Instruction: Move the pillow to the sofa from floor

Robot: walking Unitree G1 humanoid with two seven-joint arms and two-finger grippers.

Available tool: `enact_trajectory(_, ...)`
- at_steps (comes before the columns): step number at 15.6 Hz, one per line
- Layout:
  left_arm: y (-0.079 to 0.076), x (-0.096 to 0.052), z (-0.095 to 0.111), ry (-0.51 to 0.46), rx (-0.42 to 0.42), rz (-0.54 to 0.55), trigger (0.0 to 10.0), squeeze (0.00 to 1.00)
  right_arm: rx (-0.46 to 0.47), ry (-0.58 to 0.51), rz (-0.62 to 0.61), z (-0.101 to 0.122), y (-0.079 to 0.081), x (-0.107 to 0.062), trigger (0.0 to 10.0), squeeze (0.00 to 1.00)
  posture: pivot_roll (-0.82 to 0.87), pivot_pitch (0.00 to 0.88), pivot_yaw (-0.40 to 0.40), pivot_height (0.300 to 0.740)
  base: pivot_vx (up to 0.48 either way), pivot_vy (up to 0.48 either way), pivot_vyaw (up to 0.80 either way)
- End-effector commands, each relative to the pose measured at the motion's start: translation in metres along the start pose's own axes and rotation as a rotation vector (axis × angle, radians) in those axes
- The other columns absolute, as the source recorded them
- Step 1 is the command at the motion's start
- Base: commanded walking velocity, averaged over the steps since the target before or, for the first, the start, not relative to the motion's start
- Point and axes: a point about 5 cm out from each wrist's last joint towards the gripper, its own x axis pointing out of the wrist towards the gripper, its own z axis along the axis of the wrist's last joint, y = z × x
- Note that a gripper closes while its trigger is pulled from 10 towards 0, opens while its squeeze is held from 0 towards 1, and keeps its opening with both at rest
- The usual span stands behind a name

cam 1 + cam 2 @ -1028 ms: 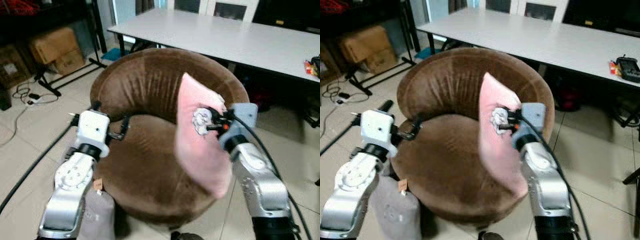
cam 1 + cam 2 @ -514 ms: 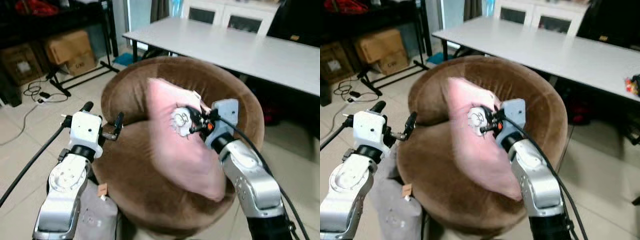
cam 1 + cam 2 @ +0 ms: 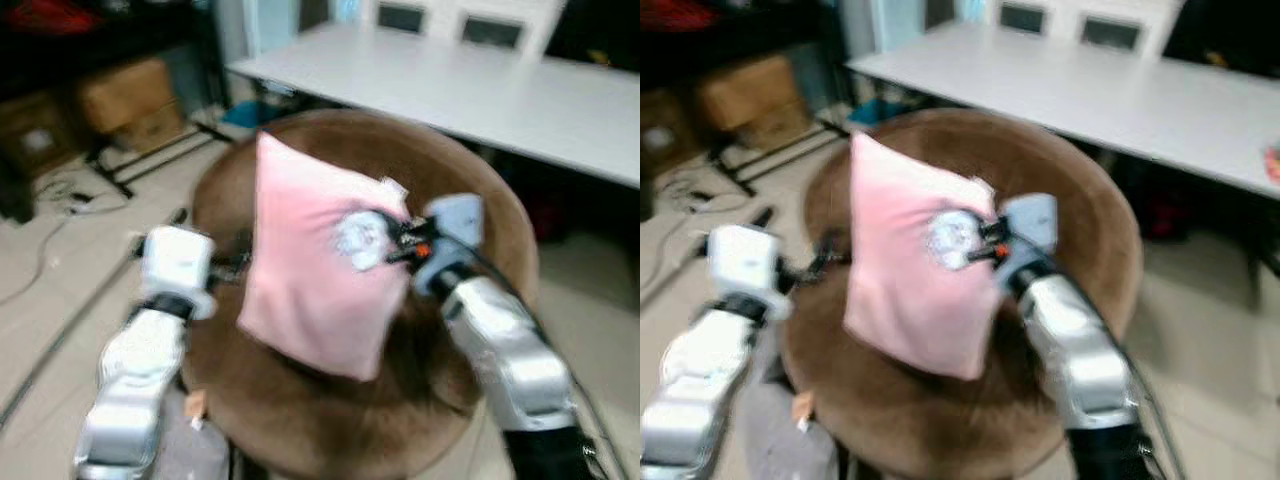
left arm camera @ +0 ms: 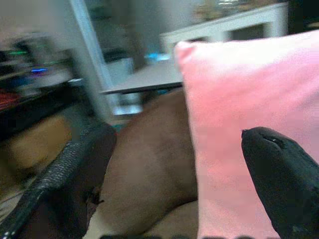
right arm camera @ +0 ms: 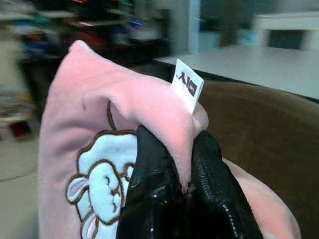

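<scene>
We see the pink pillow (image 3: 318,268) held up over the seat of the round brown sofa chair (image 3: 455,205), our right gripper (image 5: 175,185) pinching its edge by the white tag (image 5: 187,85). Our left gripper (image 4: 174,174) sits beside the pillow, jaws wide. A white table (image 3: 520,95) stands behind.

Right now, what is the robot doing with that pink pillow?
The right gripper is pinching the pink pillow by its edge, beside the white tag, and holds it up above the seat of the round brown sofa. The pillow hangs in the air and is not yet laid down. The left gripper is open, next to the pillow. The head views are blurred.
</scene>
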Motion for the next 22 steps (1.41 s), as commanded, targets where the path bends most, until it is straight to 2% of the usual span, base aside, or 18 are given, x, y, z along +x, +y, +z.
enact_trajectory(1,0.008,-0.002,0.0,0.004,0.013,0.018,10.0,0.0,-0.012,-0.081,0.02,0.017,0.005,0.003,10.0,0.0,-0.03,0.0,0.007,0.74,0.285,0.0,0.0)
enact_trajectory(6,0.011,-0.006,-0.004,0.026,0.023,-0.006,10.0,0.0,-0.002,-0.065,0.037,0.017,0.008,0.003,10.0,0.0,-0.03,0.0,0.002,0.74,0.169,0.0,0.0)
enact_trajectory(8,0.014,-0.009,-0.007,0.057,0.039,-0.045,10.0,0.0,0.061,-0.027,0.054,0.017,0.01,0.004,10.0,0.0,-0.03,0.0,0.001,0.74,0.0,0.0,0.0)
enact_trajectory(9,0.016,-0.012,-0.011,0.102,0.045,-0.103,10.0,0.0,0.174,0.025,0.084,0.017,0.014,0.006,10.0,0.0,-0.03,0.0,0.0,0.74,0.0,0.0,0.0)
enact_trajectory(10,0.015,-0.013,-0.012,0.115,0.042,-0.136,10.0,0.0,0.18,0.046,0.098,0.017,0.016,0.007,10.0,0.0,-0.03,0.0,0.001,0.74,0.0,0.0,0.0)
enact_trajectory(12,0.008,-0.018,-0.015,0.16,0.047,-0.266,10.0,0.0,0.242,0.079,0.164,0.019,0.027,0.015,10.0,0.0,-0.03,0.0,0.004,0.74,0.0,0.0,0.0)
enact_trajectory(14,0.002,-0.023,-0.017,0.185,0.055,-0.346,10.0,0.0,0.301,0.118,0.212,0.02,0.037,0.022,10.0,0.0,-0.03,0.0,0.006,0.74,0.0,0.0,0.0)
enact_trajectory(17,0.003,-0.026,-0.017,0.201,0.057,-0.366,10.0,0.0,0.36,0.187,0.234,0.018,0.049,0.033,10.0,0.0,-0.03,0.0,0.002,0.74,0.0,0.0,0.0)
enact_trajectory(19,0.004,-0.028,-0.017,0.209,0.056,-0.377,10.0,0.0,0.385,0.199,0.232,0.017,0.051,0.039,10.0,0.0,-0.03,0.0,0.001,0.74,0.0,0.0,0.0)
enact_trajectory(22,0.003,-0.031,-0.018,0.228,0.054,-0.413,10.0,0.0,0.411,0.25,0.19,0.011,0.047,0.065,10.0,0.0,-0.02,0.0,-0.001,0.74,0.0,0.0,0.0)
